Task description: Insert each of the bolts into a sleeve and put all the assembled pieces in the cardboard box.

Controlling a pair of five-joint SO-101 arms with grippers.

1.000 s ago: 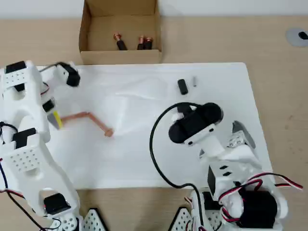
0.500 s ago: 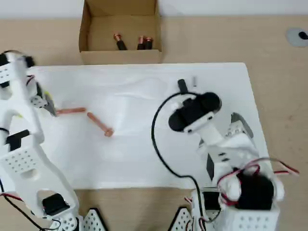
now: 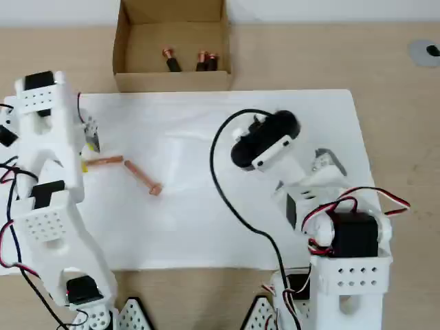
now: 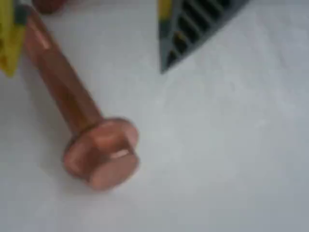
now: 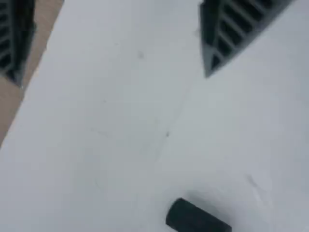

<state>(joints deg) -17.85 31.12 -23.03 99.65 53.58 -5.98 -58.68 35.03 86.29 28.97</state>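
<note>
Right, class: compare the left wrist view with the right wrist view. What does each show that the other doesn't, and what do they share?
Left wrist view: a copper bolt lying between the fingers of the left pincer, which is open. Right wrist view: a black sleeve and a strip of tan table, with the right pincer open. Shared: the white sheet underneath.

The white sheet (image 3: 199,213) offers passing room mid-table; bolts (image 3: 143,179) lie leftward, cardboard box (image 3: 120,55) stands beyond.
</note>
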